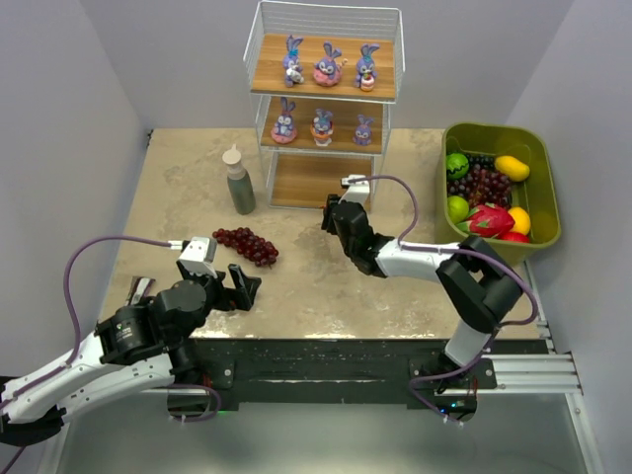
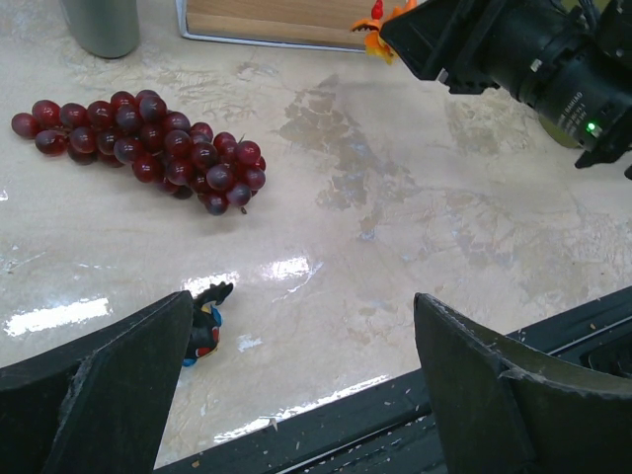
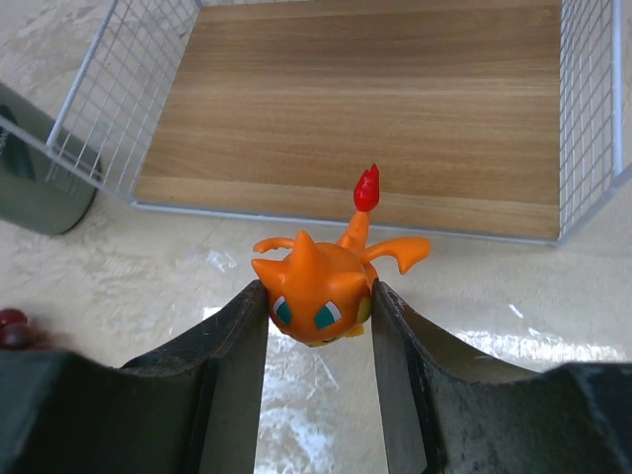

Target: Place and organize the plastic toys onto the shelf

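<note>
The right end effector (image 3: 318, 301) is clamped on the orange creature (image 3: 311, 276), one finger pressed to each side of its head. The toy's face points at the wrist camera and its red-tipped tail points toward the shelf (image 1: 272, 74). It is held just in front of the open side of the bottom board (image 3: 355, 109), which has nothing on it in the wrist view.

On the top board three purple-blue bunnies (image 1: 328, 64) stand in a row. Three more bunnies (image 1: 322, 125) line the middle board.

The left end effector (image 2: 301, 326) sits high over the near edge of the tabletop (image 1: 178, 197) with its fingers wide apart and nothing between them. The black bug (image 2: 204, 321) lies on the tabletop just beside the inner face of the finger on the left of that wrist view.

A dark red grape bunch (image 2: 148, 143) lies farther out. A grey-green bottle (image 1: 238, 183) stands near the shelf's left corner. An olive-green fruit bin (image 1: 549, 212) sits at the right.
</note>
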